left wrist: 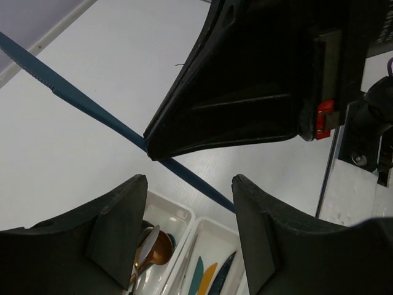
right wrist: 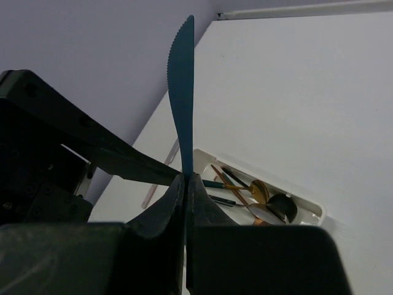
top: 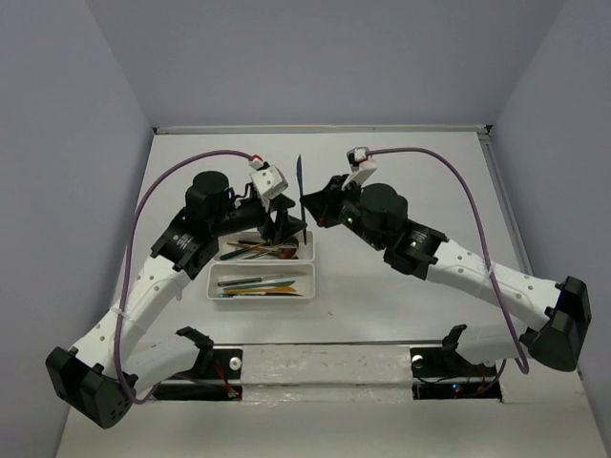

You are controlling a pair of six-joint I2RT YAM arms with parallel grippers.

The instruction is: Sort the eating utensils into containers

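Observation:
A dark blue knife (top: 300,181) is held roughly level over the table, blade toward the far edge, with my right gripper (top: 311,212) shut on its handle; the right wrist view shows the serrated blade (right wrist: 182,92) extending from the closed jaws (right wrist: 186,178). My left gripper (top: 284,225) hangs open just left of it. In the left wrist view the knife (left wrist: 80,101) crosses just past the spread fingertips (left wrist: 132,190), nothing between them. Below lie two white trays. The far tray (top: 311,250) holds spoons, copper (left wrist: 156,246) among them. The near tray (top: 214,281) holds knives, among them a teal one (left wrist: 198,273).
Both arms meet above the right ends of the trays. A raised white rail (top: 315,128) bounds the table's far edge, with grey walls on three sides. Purple cables (top: 143,200) loop over each arm.

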